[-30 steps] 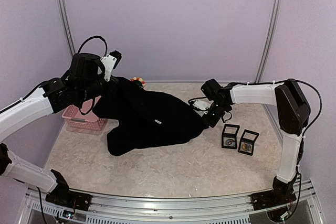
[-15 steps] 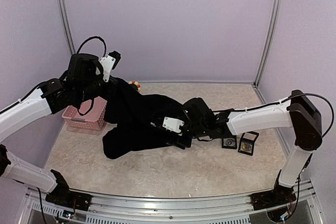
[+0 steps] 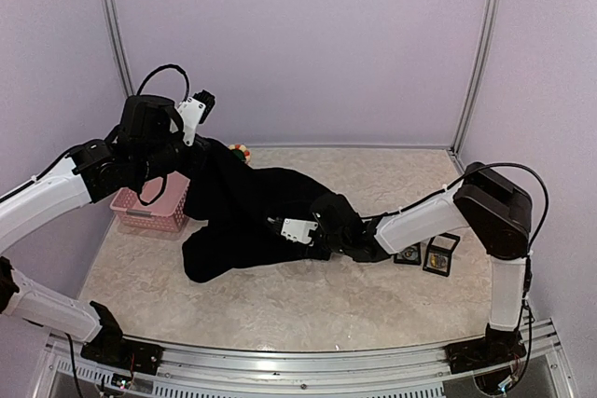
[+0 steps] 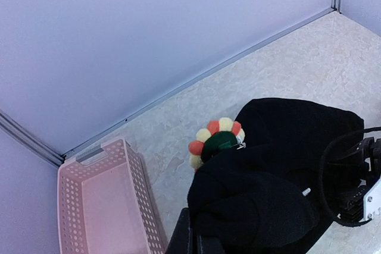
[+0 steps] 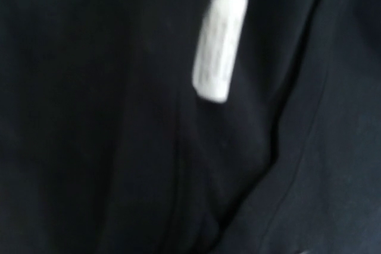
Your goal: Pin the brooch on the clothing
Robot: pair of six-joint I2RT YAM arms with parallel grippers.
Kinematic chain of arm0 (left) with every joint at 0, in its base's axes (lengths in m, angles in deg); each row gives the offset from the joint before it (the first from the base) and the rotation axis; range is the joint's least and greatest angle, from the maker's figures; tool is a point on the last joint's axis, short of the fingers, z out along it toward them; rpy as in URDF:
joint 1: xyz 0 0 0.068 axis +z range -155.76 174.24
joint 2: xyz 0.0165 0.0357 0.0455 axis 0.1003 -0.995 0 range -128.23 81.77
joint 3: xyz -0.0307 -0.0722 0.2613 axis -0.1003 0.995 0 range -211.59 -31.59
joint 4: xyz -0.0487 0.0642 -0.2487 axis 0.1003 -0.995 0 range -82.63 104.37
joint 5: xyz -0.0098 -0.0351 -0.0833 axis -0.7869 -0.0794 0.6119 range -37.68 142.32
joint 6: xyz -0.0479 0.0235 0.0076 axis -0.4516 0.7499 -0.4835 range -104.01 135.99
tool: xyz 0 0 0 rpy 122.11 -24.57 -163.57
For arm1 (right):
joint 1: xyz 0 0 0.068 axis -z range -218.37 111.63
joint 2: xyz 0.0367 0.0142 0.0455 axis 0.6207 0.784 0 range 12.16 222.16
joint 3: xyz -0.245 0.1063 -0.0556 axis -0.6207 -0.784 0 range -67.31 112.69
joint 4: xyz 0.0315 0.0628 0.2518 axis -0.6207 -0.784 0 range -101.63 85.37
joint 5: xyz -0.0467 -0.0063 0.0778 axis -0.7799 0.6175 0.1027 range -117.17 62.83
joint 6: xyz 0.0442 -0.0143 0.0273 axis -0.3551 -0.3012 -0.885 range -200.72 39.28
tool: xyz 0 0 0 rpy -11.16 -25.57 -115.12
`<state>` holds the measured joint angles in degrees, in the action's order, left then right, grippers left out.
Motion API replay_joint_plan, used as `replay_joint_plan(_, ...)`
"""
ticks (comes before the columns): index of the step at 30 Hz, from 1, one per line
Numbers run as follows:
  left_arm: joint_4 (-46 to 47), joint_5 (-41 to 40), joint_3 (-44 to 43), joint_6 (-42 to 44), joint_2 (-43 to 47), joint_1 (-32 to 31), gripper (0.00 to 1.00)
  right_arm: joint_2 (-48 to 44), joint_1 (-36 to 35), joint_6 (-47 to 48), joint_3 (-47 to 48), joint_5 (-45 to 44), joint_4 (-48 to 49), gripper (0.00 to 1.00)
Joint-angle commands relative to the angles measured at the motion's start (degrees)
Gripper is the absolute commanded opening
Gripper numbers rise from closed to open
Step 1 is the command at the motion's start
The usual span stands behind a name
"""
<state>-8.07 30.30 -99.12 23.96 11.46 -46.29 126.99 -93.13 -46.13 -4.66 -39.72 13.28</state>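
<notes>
Clothing [image 3: 252,212] hangs raised at one end from the left pincer [image 4: 191,239], the rest sprawled on the bench [image 3: 326,309].
That left pincer is clamped on a bunch of the black fabric beside the pink basket [image 3: 149,212], with an orange-and-yellow flower patch [image 4: 215,141] showing past the fold. Low at the shirt's near edge sits the right pincer [image 3: 310,233]; its camera shows only blurred cloth and a white label [image 5: 220,43], so I cannot tell how its jaws stand. Two small black display boxes [image 3: 440,254] stand beside that arm; the brooch is too small to pick out.

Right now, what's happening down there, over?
Left jaws shut on black T-shirt, one end lifted. Right jaws low over it by white label, opening unclear. No brooch seen pinned. Pink basket beside shirt.
</notes>
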Motion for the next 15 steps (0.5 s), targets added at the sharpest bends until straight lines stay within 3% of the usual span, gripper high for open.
replay_joint_plan(1,0.49,0.55,-0.41,0.47,1.48,0.21,0.0,0.8,1.59,-0.87,3.29,-3.88,1.1,0.56)
replay_joint_plan(3,0.43,0.09,-0.25,0.6,1.53,0.23,0.0,-0.45,2.25,-2.1,3.83,-4.54,1.51,0.29)
replay_joint_plan(6,0.64,0.3,-0.59,0.94,1.66,1.35,0.0,-2.75,4.14,-4.11,5.4,-4.42,0.31,0.02)
replay_joint_plan(10,0.17,0.87,-8.19,3.56,-1.68,6.35,0.0,-5.56,8.86,-7.56,13.85,-4.55,-6.13,0.0)
replay_joint_plan(15,0.34,0.88,-31.52,8.34,-15.1,13.43,0.0,-3.42,18.74,-15.54,41.73,-1.67,-19.84,0.0)
